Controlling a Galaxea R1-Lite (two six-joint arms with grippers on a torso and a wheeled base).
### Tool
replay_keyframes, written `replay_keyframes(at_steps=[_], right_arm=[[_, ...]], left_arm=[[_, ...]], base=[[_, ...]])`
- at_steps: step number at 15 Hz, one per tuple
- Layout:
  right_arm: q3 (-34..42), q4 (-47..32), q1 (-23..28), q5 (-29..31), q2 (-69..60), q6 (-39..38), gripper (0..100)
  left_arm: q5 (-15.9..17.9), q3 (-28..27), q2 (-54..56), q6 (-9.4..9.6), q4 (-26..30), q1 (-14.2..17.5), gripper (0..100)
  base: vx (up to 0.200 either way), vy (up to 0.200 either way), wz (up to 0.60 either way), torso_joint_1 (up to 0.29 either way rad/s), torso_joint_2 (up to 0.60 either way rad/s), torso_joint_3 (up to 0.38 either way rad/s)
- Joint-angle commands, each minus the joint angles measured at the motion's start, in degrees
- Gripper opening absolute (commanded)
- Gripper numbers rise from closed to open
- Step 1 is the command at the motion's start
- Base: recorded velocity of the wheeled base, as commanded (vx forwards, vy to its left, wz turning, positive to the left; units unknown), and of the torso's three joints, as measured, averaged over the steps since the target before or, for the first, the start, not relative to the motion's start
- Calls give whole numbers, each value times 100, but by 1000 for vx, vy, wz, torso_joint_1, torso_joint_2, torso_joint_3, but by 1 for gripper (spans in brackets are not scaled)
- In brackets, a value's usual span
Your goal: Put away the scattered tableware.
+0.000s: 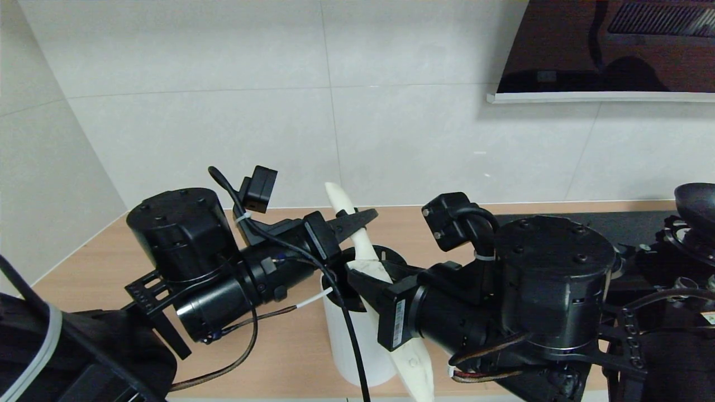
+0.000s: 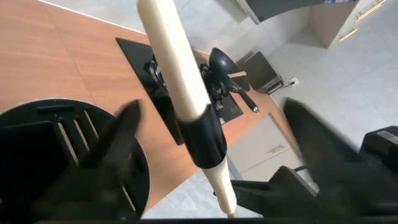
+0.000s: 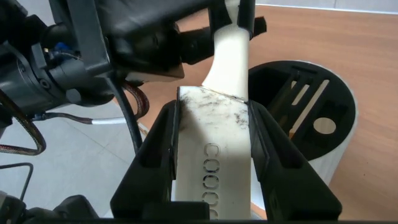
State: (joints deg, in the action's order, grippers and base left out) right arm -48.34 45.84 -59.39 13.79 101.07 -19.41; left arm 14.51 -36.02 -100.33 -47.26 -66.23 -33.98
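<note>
The right tool [image 3: 214, 124] was pinching the cream knife [image 1: 364, 243] by its broad blade, holding it tilted above the white holder [image 1: 349, 340] on the counter [image 1: 290, 363]. The left tool [image 2: 211, 146] looked spread around the handle, though blur left contact uncertain. The knife was probably light, stiff, smooth plastic, and the flat blade offered the surest hold.

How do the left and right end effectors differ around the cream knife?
The left end effector is open, fingers spread either side of the knife's slim handle; the right end effector is shut on its wide blade. The left sits at the raised handle end, the right at the lower blade end. Both are close above the white holder.
</note>
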Motion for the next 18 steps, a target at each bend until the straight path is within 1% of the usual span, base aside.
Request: replay_keyframes(at_steps=[1,10,11,15,16,17,18], right_arm=[[0,-5,-2,1,9,-2,0],[-18,-5,33,19,18,-2,0],[-18,-5,33,27,18,-2,100],[0,-5,68,36,-17,-2,100],[0,-5,77,45,-35,-2,100],[8,4,138,63,-79,7,100],[8,-5,262,63,-176,25,100]], left_arm=[[26,8,40,-11,-4,-4,0],[35,-1,66,-11,-4,5,0],[35,8,66,-20,-4,5,0],[43,-1,136,-37,-4,14,0],[43,-28,198,-125,-4,31,0],[61,-54,321,-257,23,119,0],[79,-72,435,-266,49,216,0]], base=[[0,0,0,0,0,0],[0,0,0,0,0,0],[0,0,0,0,0,0],[0,0,0,0,0,0],[0,0,0,0,0,0],[0,0,0,0,0,0],[0,0,0,0,0,0]])
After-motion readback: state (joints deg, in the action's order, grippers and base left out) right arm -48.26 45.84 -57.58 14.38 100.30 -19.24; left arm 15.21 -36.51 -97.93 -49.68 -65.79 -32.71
